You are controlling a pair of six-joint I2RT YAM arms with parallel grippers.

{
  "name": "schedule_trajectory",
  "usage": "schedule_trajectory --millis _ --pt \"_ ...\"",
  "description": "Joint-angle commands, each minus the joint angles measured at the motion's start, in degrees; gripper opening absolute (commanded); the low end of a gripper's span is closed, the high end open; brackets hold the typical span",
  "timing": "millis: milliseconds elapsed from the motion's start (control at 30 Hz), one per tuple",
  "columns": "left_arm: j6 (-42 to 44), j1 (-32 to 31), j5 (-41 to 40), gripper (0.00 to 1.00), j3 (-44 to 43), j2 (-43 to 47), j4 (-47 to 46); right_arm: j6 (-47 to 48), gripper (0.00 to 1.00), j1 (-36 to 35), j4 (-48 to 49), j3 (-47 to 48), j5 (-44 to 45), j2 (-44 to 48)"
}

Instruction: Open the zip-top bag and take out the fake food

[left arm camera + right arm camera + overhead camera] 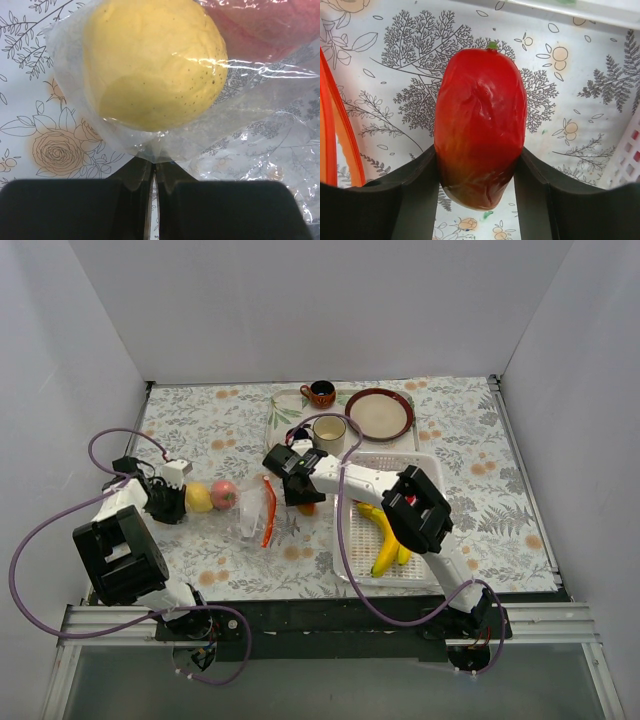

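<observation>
The clear zip-top bag (pixel 245 510) lies left of centre, its red-orange zip strip (pixel 268 510) facing right and open. A yellow lemon (pixel 199 498) and a pink-orange peach (pixel 225 494) are inside its left end. My left gripper (pixel 172 502) is shut on the bag's closed end (pixel 152 152), with the lemon (pixel 152 62) just ahead. My right gripper (pixel 303 498) is shut on a red mango (pixel 480 125), just right of the bag's mouth; the zip strip (pixel 332 135) shows at the left of that view. A yellow banana bunch (pixel 385 535) lies in the white basket (pixel 385 465).
A cream cup (pixel 328 433), a brown mug (pixel 321 393) and a brown plate (pixel 380 412) stand at the back. The white basket's left wall is close to my right gripper. White walls enclose the table.
</observation>
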State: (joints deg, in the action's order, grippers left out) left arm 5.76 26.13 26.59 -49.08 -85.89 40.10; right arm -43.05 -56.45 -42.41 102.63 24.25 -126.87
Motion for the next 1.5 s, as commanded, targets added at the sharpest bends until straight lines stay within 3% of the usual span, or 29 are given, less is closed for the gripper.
schedule_trajectory --millis 0,100,333,533,700,733,767,800,1033,1200,1333,1467 --pt "0.57 0.33 1.36 0.0 -1.46 2.13 0.68 3.92 0.23 -1.65 -0.39 4.32 2.36 3.9" --pt "0.39 0.33 0.57 0.0 -2.24 1.25 0.33 6.04 0.18 -2.79 -1.44 4.86 6.32 9.25" --pt "-1.71 -0.29 4.25 0.0 -8.74 1.51 5.77 6.49 0.15 -2.88 -0.82 -9.54 15.99 28.05" --pt "-5.41 -2.31 10.83 0.0 -17.09 -0.6 16.05 -5.45 0.21 -2.18 -9.17 -26.13 26.37 41.58" --pt "-5.5 -4.59 12.7 0.0 -17.19 1.51 19.14 -8.54 0.56 1.25 -4.44 -41.08 22.34 47.85" --pt "-5.5 -4.68 12.52 0.0 -16.58 1.69 19.05 -8.63 0.68 1.34 -3.82 -41.63 22.07 48.2" --pt "-5.41 -4.68 11.83 0.0 -15.53 1.86 18.71 -8.72 0.88 1.34 -3.73 -41.81 21.89 48.03" --pt "-5.49 -4.77 11.21 0.0 -15.0 1.86 17.92 -8.72 0.97 1.34 -4.08 -41.55 21.81 47.33" --pt "-4.62 -5.03 10.23 0.01 -18.41 3.88 18.96 -5.21 0.99 -0.07 -6.54 -32.68 23.91 43.55" --pt "-4.53 -7.32 10.24 0.09 -25.09 6.25 22.74 -5.2 0.98 -0.24 -6.28 -31.88 22.95 41.44" --pt "-4.18 -8.99 8.84 0.23 -23.7 8.89 22.22 -5.91 0.99 -0.42 -6.36 -31.44 22.6 40.82" --pt "-4.0 -9.69 7.69 0.26 -21.59 10.3 19.76 -4.34 0.98 -2.08 -3.39 -30.91 23.21 41.87"
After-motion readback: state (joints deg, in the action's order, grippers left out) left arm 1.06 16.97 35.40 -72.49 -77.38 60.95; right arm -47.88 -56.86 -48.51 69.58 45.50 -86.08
